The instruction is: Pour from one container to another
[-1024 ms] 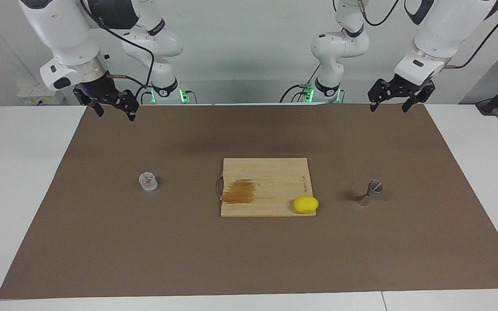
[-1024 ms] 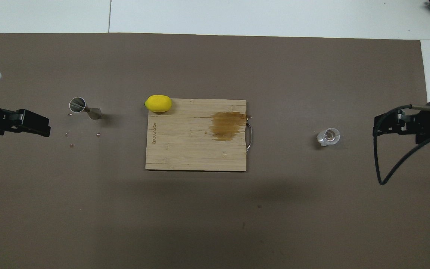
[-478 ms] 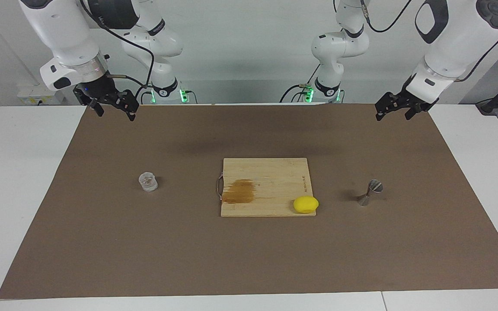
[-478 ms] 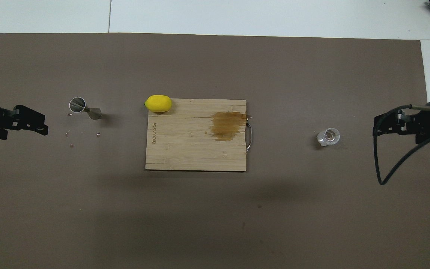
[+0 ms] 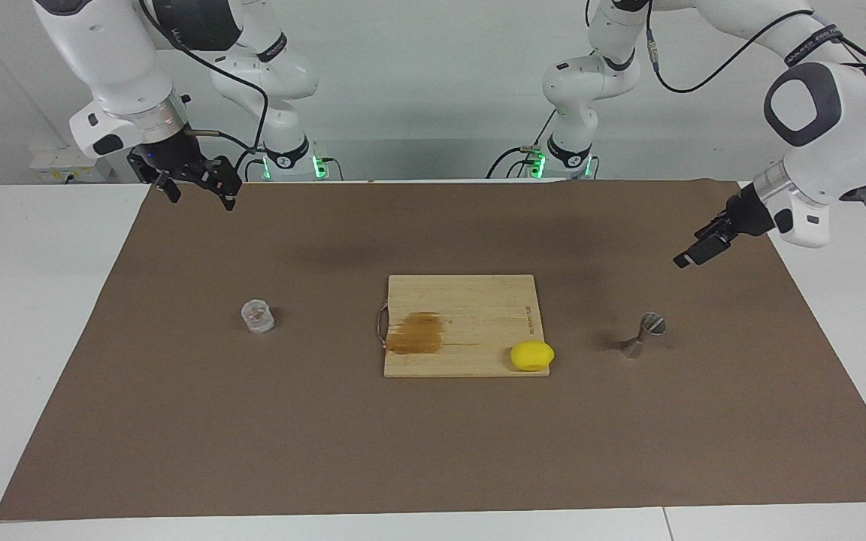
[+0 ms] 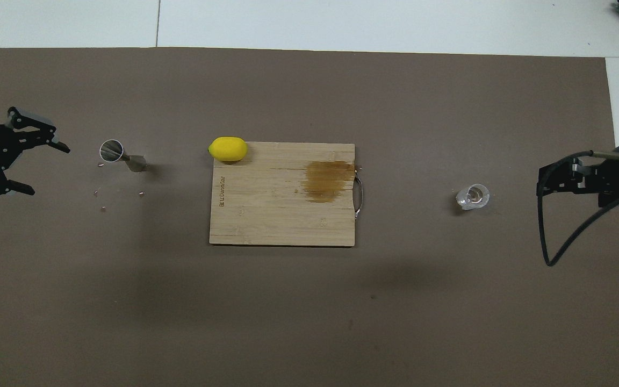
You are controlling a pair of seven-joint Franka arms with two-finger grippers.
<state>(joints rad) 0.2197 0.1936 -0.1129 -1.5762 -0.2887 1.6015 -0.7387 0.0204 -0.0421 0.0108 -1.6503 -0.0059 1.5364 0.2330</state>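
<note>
- Brown matting (image 5: pixel 177 421) covers the white table (image 5: pixel 34 315); the two arm bases stand at the top of the facing view against a pale wall.
- Clear cup (image 5: pixel 258 316), the vessel to pour from, stands upright on the mat at centre-left of the facing view and at centre-right of the overhead view (image 6: pixel 473 196), toward the right arm's end of the table.
- Silver jigger (image 5: pixel 643 335), the receiving vessel, stands at centre-right of the facing view, toward the left arm's end of the table. In the overhead view (image 6: pixel 119 156) its open mouth shows as a ring, and its long axis appears to slant down to the right.
- Governing relation: each vessel lies nearest a different arm, with a wooden cutting board (image 5: pixel 463 323) and a yellow lemon (image 5: pixel 531 355) between them. The jigger is just below and slightly left of the left claw (image 5: pixel 692 257) in the facing view.
- Left claw: raised over the mat beside the jigger, fingers spread wide in the overhead view (image 6: pixel 33 164), holding and touching nothing.
- Right claw (image 5: pixel 196 184): hangs at upper left of the facing view, over the mat edge nearest the robots, well apart from the cup, empty and waiting; it is fully open.
- Judgement: the pour has not begun, since neither vessel is grasped.
</note>
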